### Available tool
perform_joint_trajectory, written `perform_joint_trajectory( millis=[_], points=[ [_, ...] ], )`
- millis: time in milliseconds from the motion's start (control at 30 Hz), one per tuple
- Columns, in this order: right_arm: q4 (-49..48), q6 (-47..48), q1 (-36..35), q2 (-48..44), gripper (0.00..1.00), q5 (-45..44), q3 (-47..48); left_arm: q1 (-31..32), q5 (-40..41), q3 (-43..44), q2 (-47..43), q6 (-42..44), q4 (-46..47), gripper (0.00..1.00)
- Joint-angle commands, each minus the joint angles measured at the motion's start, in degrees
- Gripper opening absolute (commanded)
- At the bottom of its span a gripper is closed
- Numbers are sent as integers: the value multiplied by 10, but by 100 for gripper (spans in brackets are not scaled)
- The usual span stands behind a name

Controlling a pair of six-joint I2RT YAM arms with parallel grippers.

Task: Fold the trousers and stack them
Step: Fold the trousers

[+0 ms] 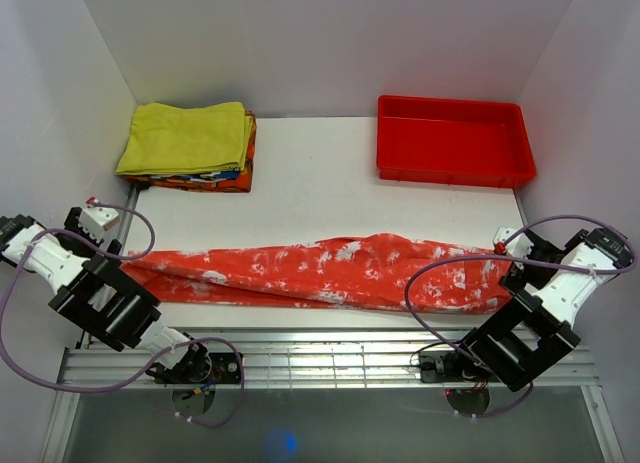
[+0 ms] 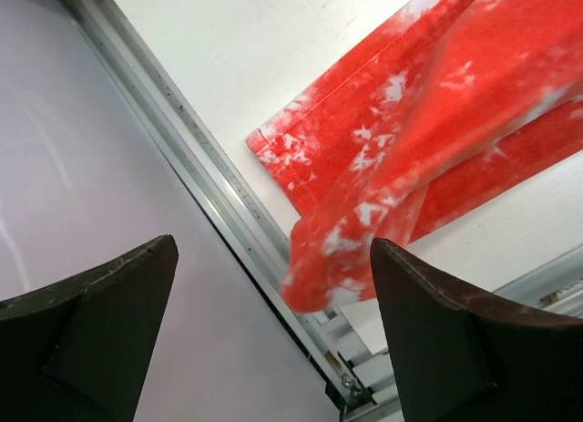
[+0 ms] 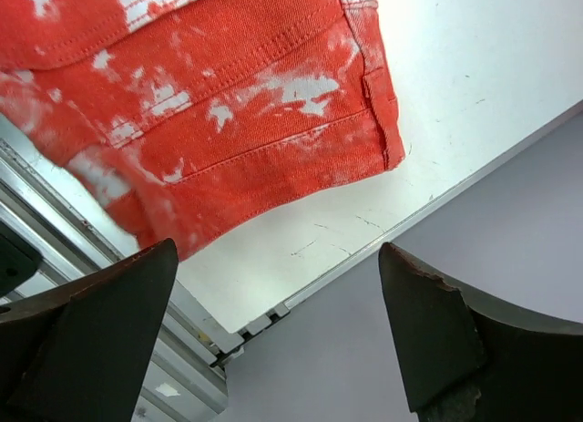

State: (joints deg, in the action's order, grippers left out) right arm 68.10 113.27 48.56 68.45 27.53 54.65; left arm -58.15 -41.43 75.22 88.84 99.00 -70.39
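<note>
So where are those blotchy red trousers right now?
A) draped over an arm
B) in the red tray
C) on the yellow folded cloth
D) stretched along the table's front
D: the trousers lie in a long strip along the near side of the table, apart from the red tray and the yellow folded cloth.

**Clerk:** Entry for lettering, labels, brands, numbers. Anything legible?

**Checker:** None can be read in any view.

**Clerk:** Item by item?

**Checker:** Long red-orange cloth trousers with white mottled blotches [image 1: 330,273]: seams and hems show close up, no readable tag. Rigid red plastic tray [image 1: 450,173]: no readable mark. Plain yellow folded garment [image 1: 185,135]: no readable label. Folded orange patterned cloth under it [image 1: 200,181]: coloured print, too small to tell whether it holds letters.
</note>
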Motion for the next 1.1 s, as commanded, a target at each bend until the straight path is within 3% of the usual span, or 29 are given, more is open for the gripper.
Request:
perform_joint_trajectory(
  millis=[0,233,467,533,667,700,833,1067],
  points=[
    [63,187,10,-30,96,36,25,-6,-23,30,-24,7,-84,98],
    [66,77,11,38,93,36,84,-12,3,35,8,-72,-99,98],
    [46,-217,22,153,84,-20,126,-33,38,-9,31,-284,-31,98],
    [54,-292,36,172,83,-19,128,-40,38,-45,19,-296,-20,98],
    [67,-334,40,171,82,-35,108,-42,34,-77,-30,-226,-35,98],
    [66,-335,40,162,81,-42,103,-42,34,-75,-32,-162,-51,98],
    [47,-371,39,153,77,-91,83,-41,43,-52,-35,-55,-91,98],
    [58,-476,45,169,78,-148,29,-42,7,-33,-38,-35,-57,98]
  ],
)
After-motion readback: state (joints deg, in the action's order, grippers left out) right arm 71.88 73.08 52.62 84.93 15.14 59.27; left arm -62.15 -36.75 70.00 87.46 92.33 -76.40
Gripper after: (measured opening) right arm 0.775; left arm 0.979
